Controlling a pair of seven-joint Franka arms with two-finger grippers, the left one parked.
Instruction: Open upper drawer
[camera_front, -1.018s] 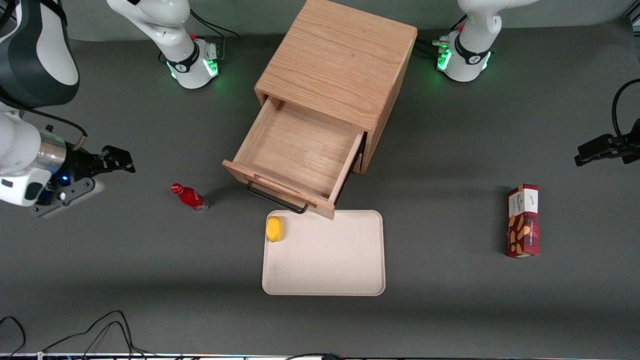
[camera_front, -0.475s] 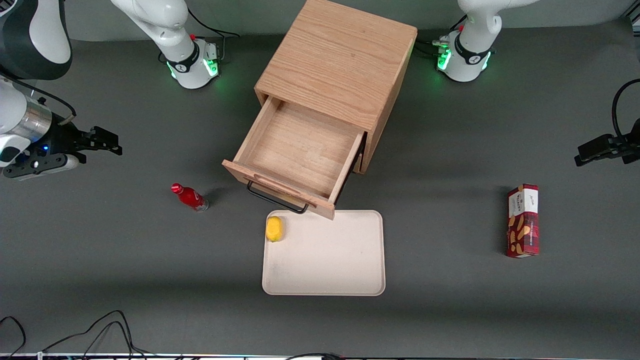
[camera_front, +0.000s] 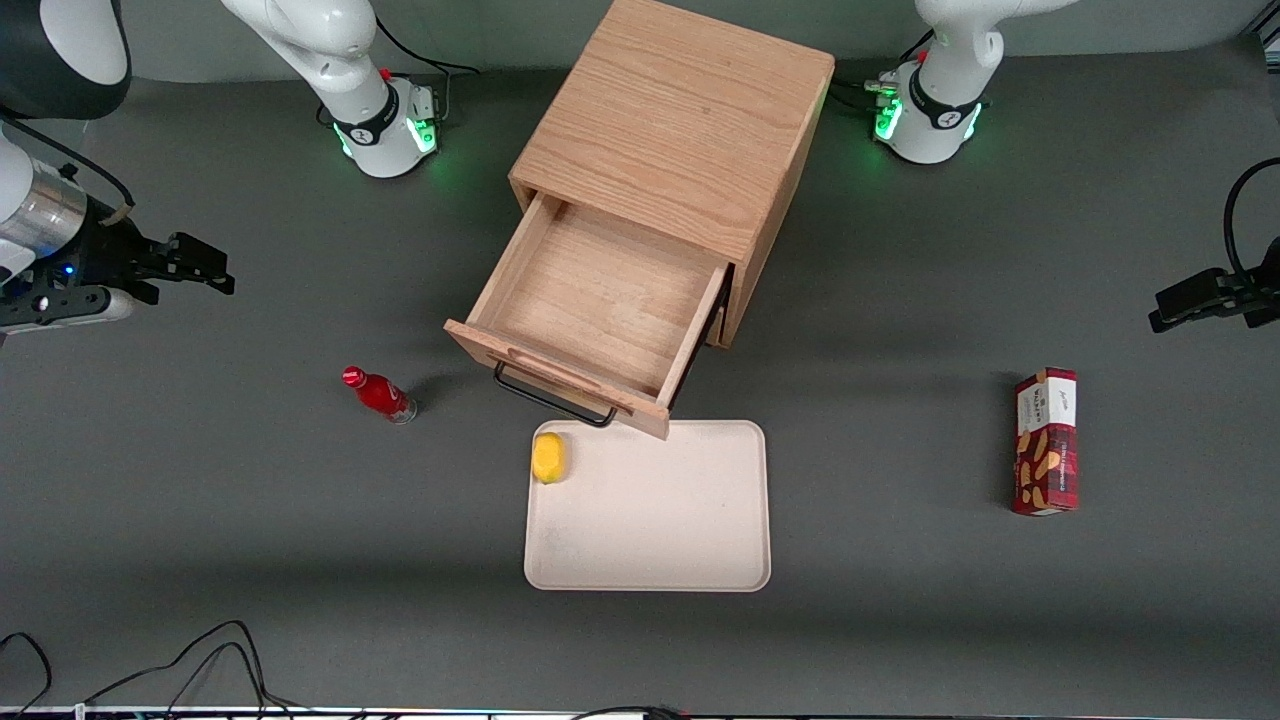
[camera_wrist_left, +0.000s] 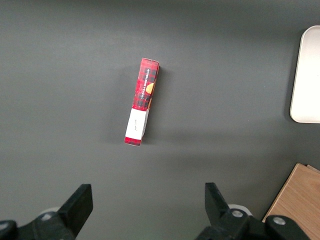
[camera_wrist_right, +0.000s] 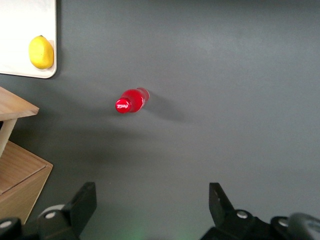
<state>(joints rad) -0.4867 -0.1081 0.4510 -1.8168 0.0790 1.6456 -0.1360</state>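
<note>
A red bottle (camera_front: 380, 394) stood upright on the table (camera_front: 200, 520), well apart from the cabinet (camera_front: 680, 130) toward the working arm's end. A cream tray (camera_front: 660, 530) lay just in front of the pulled-out drawer, its rim almost under the drawer front, with a lemon (camera_front: 548, 458) resting in the tray corner closest to the handle. A red snack box (camera_front: 1046, 441) lay flat toward the parked arm's end of the table, far from everything else. Nothing stood between the drawer and the tray.

The upper drawer (camera_front: 600, 300) stuck well out of the cabinet, its bare wooden floor showing. It pointed toward the front camera and slightly toward the working arm's end; the wide front panel ran crosswise to that, and the black bar handle (camera_front: 552, 402) lay along the panel, below its edge.

The gripper (camera_front: 205, 268) hung above the table toward the working arm's end, well apart from the drawer and farther from the front camera than the bottle. Its fingers (camera_wrist_right: 82, 202) were spread wide with nothing between them.
</note>
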